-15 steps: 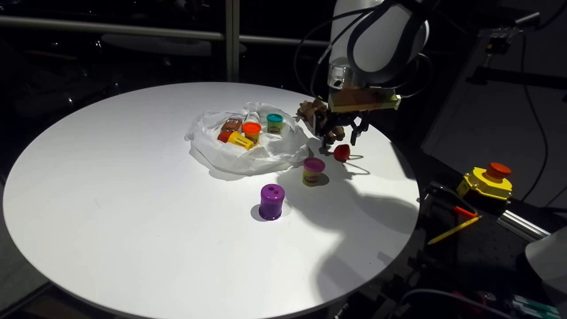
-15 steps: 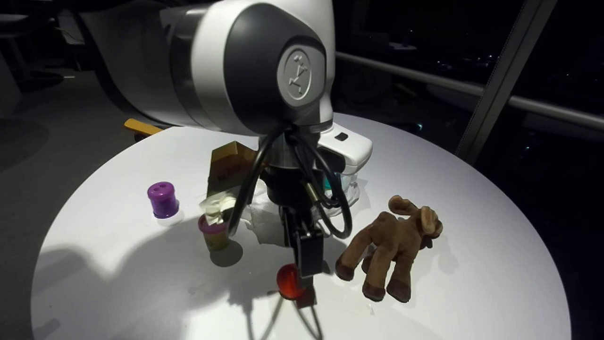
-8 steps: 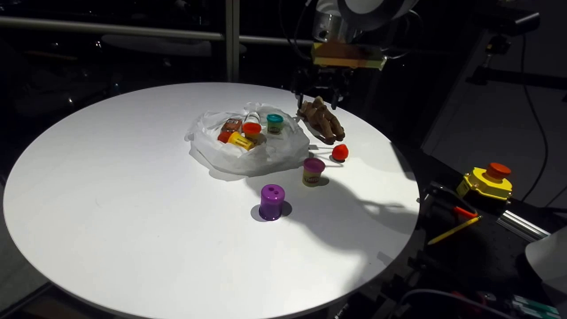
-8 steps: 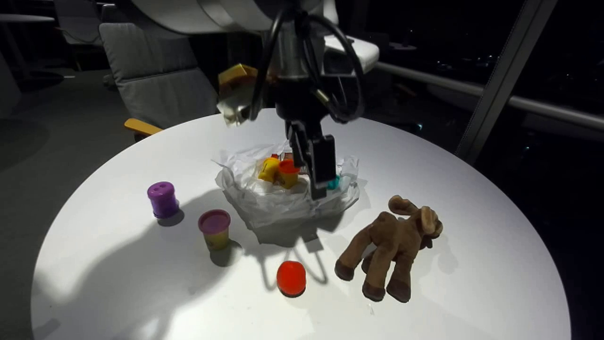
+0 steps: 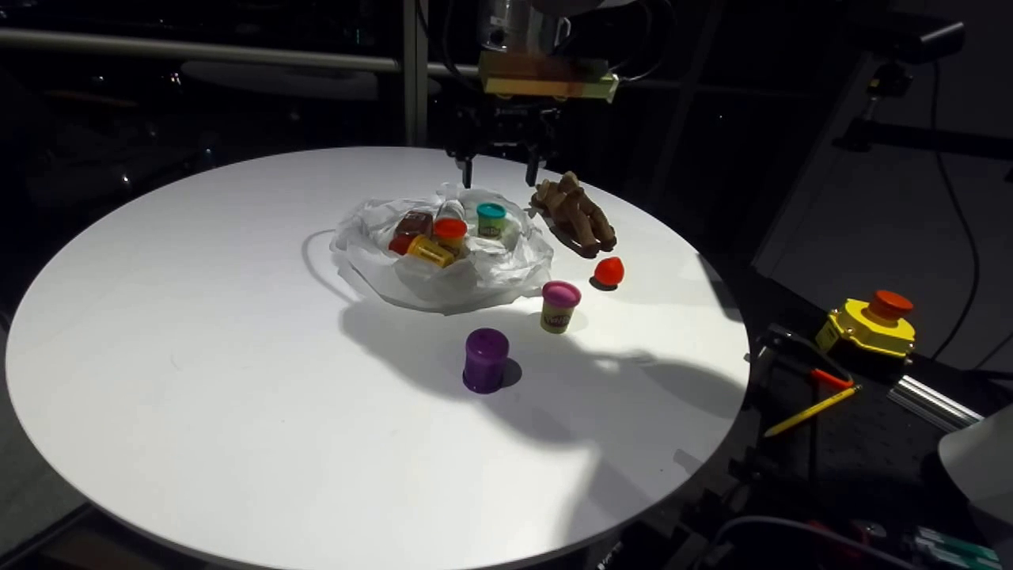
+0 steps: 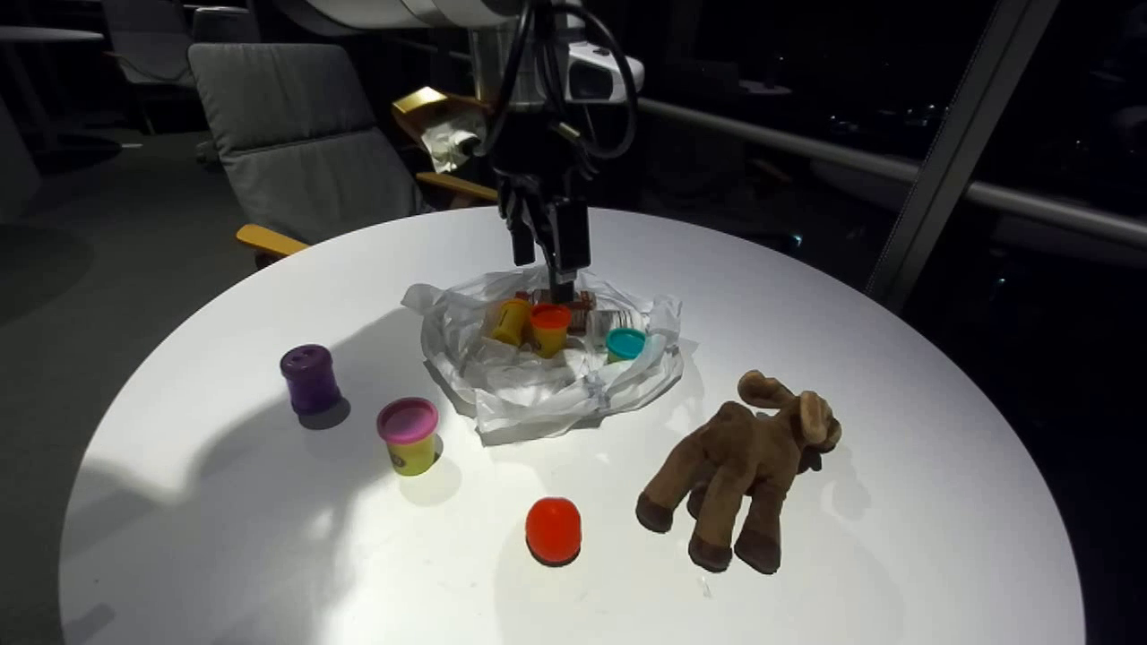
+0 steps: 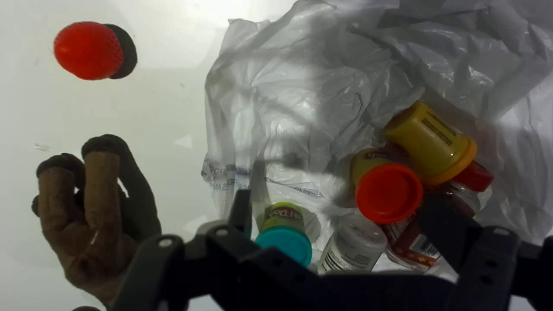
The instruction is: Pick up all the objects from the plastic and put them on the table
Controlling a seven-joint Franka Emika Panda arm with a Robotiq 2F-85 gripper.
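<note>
My gripper (image 5: 499, 176) hangs open above the far side of the crumpled plastic (image 5: 514, 273), nothing between its fingers. Resting on the plastic are a teal-lidded tub (image 7: 285, 242), an orange-lidded tub (image 7: 389, 192), a yellow tub (image 7: 430, 142) tipped on its side, a clear jar (image 7: 356, 246) and a red-brown bottle (image 7: 412, 246) partly hidden by a finger. The white table (image 5: 237, 412) bears a purple canister (image 5: 485, 362), a pink-lidded tub (image 6: 409, 439), a red strawberry-like piece (image 6: 553, 530) and a brown plush animal (image 6: 744, 457).
Beyond the table stands a grey chair (image 6: 296, 134) with wooden armrests. A yellow box with a red button (image 5: 870, 328) and a yellow pencil (image 5: 813, 412) lie on a dark surface beside the table. A metal rail (image 5: 198, 51) runs behind.
My gripper has risen away from the red piece, leaving it on the table, and travelled across to hang over the plastic. The objects on the plastic look unmoved.
</note>
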